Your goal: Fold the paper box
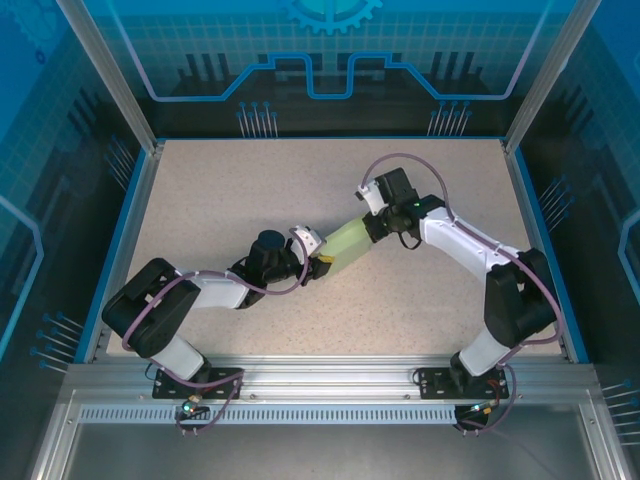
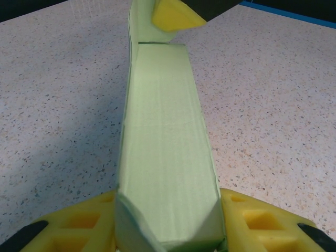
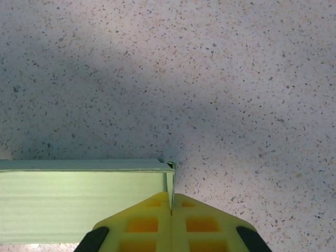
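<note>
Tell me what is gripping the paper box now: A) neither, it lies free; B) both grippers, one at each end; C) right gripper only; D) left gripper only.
B: the left gripper clamps one end of the paper box and the right gripper is shut on its edge at the other.

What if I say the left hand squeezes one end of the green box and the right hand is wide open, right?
No: the right hand is shut, pinching the paper box by its end flap; the right wrist view shows it. The rest holds.
</note>
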`<state>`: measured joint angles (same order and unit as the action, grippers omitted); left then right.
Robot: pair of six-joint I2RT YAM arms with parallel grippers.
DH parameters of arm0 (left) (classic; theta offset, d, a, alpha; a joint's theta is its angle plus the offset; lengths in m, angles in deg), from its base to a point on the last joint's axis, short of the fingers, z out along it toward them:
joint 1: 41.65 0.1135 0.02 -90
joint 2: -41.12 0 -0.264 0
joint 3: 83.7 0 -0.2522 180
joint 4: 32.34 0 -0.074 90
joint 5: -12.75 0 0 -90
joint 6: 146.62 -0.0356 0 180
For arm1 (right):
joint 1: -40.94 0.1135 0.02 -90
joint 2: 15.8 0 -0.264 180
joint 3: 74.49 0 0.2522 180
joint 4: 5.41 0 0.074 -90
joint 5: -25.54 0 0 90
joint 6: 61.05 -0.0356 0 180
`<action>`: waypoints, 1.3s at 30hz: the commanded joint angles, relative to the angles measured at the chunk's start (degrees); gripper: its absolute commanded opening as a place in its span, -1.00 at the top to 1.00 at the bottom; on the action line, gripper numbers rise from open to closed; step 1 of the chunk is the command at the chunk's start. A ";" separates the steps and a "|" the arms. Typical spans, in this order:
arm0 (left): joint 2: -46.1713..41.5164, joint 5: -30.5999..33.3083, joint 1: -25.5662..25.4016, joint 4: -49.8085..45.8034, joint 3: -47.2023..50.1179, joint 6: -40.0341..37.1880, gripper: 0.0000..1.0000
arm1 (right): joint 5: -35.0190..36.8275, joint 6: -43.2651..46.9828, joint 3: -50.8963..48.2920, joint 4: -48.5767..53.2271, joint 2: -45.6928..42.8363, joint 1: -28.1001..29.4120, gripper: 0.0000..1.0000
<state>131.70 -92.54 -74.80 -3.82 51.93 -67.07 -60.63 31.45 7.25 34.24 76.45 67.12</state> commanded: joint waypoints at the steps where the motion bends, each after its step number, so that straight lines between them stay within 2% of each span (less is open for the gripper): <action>1: -0.15 0.79 0.31 0.87 -0.24 -0.43 0.20 | 1.49 -1.27 -2.84 0.21 -0.95 1.38 0.92; 13: -0.29 1.24 0.31 0.95 -0.12 -0.61 0.20 | 3.77 1.88 -8.29 -4.42 -2.33 1.64 0.93; 21: -0.57 1.57 0.32 0.95 -0.24 0.27 0.12 | 4.31 -2.44 -12.29 -8.12 -4.54 2.02 0.94; 27: -1.86 1.87 0.30 1.32 -0.24 2.74 -0.11 | 6.90 -7.14 -12.01 -7.67 -5.98 3.08 0.94; 34: -8.37 3.70 0.30 0.87 2.74 7.50 -0.42 | 12.23 -11.19 -10.89 -6.09 -5.85 5.41 0.95; 37: -13.03 6.58 0.19 -2.75 3.75 11.00 -0.45 | 12.98 -12.15 -10.55 -6.20 -5.69 6.19 0.94; 39: -16.22 9.02 0.14 -8.43 3.02 13.51 -0.45 | 13.46 -12.33 -10.32 -6.20 -5.29 6.76 0.94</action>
<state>119.44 -87.36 -74.80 -6.90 54.75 -58.42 -49.06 21.12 -3.68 23.60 70.88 72.52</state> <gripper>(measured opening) 0.726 0.053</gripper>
